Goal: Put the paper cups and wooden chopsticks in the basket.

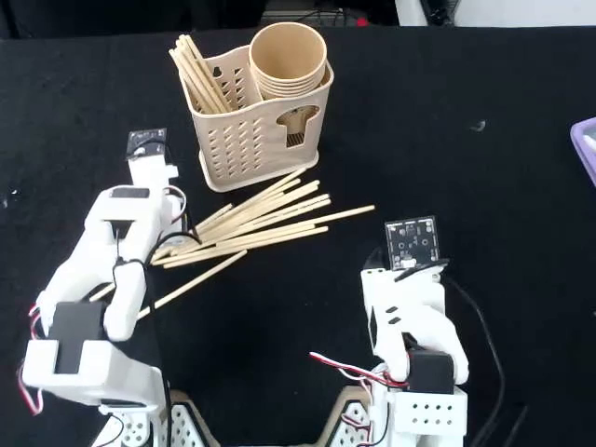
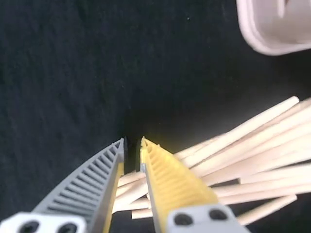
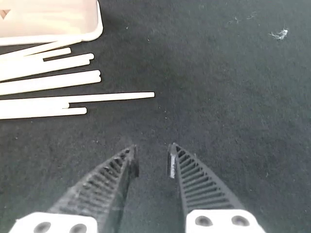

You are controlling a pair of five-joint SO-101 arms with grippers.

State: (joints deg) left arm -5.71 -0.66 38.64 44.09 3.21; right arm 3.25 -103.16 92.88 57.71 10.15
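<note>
The left gripper (image 2: pixel 132 142) is hanging low over the black table (image 1: pixel 484 214) with its jaws parted only narrowly. A slim gap is showing between the grey and yellow fingertips. The loose chopsticks (image 2: pixel 243 155) are lying fanned on the table right at this gripper. Their near ends are running under the yellow finger and showing in the gap between the two fingers, though whether either finger is touching them cannot be told. A single chopstick (image 1: pixel 196 279) is lying apart from the fan, beside the left arm (image 1: pixel 116 251).

Beyond this gripper's tips, past the fan, the basket (image 1: pixel 251 140) is standing upright, close against the fan's far side. It is holding a nested stack of paper cups (image 1: pixel 289 58) at one end and a leaning bundle of chopsticks (image 1: pixel 197 73) at the other.

The right gripper (image 3: pixel 151 150) is hovering open over bare table and gripping nothing — its two dark fingers are standing clearly apart. The other ends of the loose chopsticks are lying ahead of it and off to one side, well clear of its tips, with the basket's rim just beyond them.
</note>
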